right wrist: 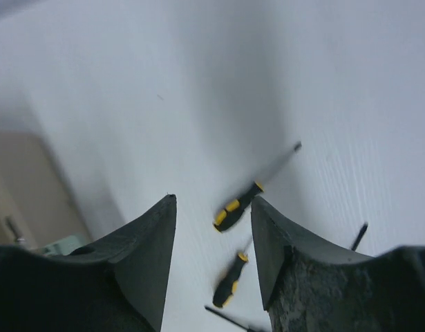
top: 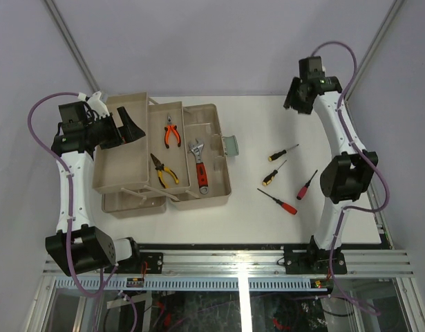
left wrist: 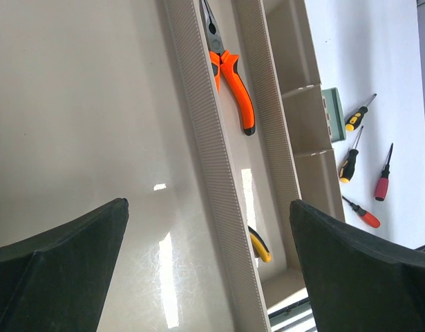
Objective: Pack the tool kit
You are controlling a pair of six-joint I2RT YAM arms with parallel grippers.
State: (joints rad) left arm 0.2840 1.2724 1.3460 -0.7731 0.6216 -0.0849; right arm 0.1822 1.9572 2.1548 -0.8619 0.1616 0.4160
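Observation:
The tan toolbox [top: 212, 187] lies open at the left with its beige trays fanned out. Orange pliers [top: 172, 133] and yellow pliers [top: 164, 170] lie in the middle tray [top: 159, 116]; a red-handled wrench [top: 198, 168] lies in the right section. My left gripper [top: 126, 128] hovers open and empty over the left tray [left wrist: 95, 138], with the orange pliers [left wrist: 233, 83] beyond it. My right gripper [top: 295, 93] hangs high at the back right, open and empty [right wrist: 213, 198]. Below it lie two yellow-black screwdrivers [right wrist: 238, 205] [right wrist: 229, 280].
On the white table right of the box lie two yellow-black screwdrivers [top: 282, 153] [top: 273, 173] and two red ones [top: 307, 185] [top: 278, 202]. The pale green latch [top: 231, 144] sticks out from the box's right side. The right arm's elbow [top: 345, 176] stands near the table's right edge.

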